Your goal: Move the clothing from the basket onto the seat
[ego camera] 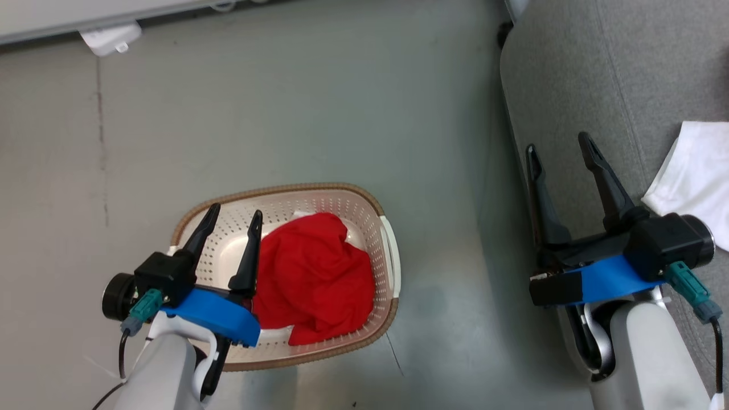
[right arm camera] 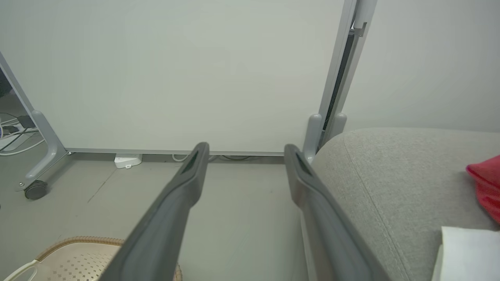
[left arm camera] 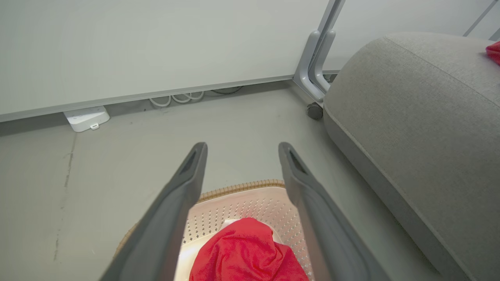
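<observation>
The cream basket (ego camera: pixel 296 187) with its brown rim stands on the floor, and a plain red garment (ego camera: pixel 313 279) lies crumpled in its right half. My left gripper (ego camera: pixel 236 212) hangs open over the basket's left half, just beside the red cloth (left arm camera: pixel 246 253) and holding nothing. The grey seat (ego camera: pixel 598 74) fills the right side. My right gripper (ego camera: pixel 557 143) is open and empty above the seat's left edge. On the seat lies a white fabric panel (ego camera: pixel 697 182); in the right wrist view a red part (right arm camera: pixel 486 187) lies just beyond that white panel (right arm camera: pixel 468 253).
Grey floor separates the basket from the seat. A white partition panel on a castered leg (left arm camera: pixel 314 111) stands beyond, close to the seat's far corner. A small white box (ego camera: pixel 111 37) and cables (left arm camera: pixel 179 99) lie at the panel's foot.
</observation>
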Controlling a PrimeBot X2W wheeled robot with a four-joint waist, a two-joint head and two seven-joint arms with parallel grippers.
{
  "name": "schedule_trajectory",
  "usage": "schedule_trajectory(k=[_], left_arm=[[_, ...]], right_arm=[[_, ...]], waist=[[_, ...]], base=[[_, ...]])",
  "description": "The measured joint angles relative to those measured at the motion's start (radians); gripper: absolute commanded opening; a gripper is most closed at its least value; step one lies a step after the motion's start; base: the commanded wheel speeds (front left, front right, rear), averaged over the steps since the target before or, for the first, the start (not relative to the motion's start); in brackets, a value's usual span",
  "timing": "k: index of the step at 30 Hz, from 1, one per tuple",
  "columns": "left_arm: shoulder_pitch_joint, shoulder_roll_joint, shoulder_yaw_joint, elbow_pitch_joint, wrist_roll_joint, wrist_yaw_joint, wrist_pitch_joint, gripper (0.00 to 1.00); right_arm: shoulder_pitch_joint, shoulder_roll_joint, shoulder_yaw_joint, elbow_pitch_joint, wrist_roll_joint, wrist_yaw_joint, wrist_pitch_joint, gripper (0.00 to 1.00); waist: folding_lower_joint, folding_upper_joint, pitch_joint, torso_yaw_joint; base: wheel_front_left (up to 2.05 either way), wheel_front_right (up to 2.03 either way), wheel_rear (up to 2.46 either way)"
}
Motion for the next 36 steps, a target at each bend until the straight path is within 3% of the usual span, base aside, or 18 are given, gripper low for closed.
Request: schedule_trajectory(k=[17,24,36], left_arm=[[-0.231,0.081,0.029,0.379,0.008,0.012,0.0,1.0],[-0.286,0.105,0.057,0.521,-0.014,0.046,0.0,1.0],[-0.36,0.132,0.077,0.645,-0.045,0.079,0.03,1.0]], right_arm=[[-0.112,0.0,0.08,0.043,0.087,0.0,-0.083,1.0],[-0.135,0.0,0.114,0.07,0.131,0.0,-0.114,1.0],[-0.157,0.0,0.142,0.085,0.17,0.0,-0.135,1.0]], waist=[[0.0,0.0,0.337,-0.157],[-0.0001,0.0,0.422,-0.214],[-0.0002,0.0,0.514,-0.273]], base=[[0.0,0.0,0.0],[0.0,0.0,0.0],[0.0,0.0,0.0]])
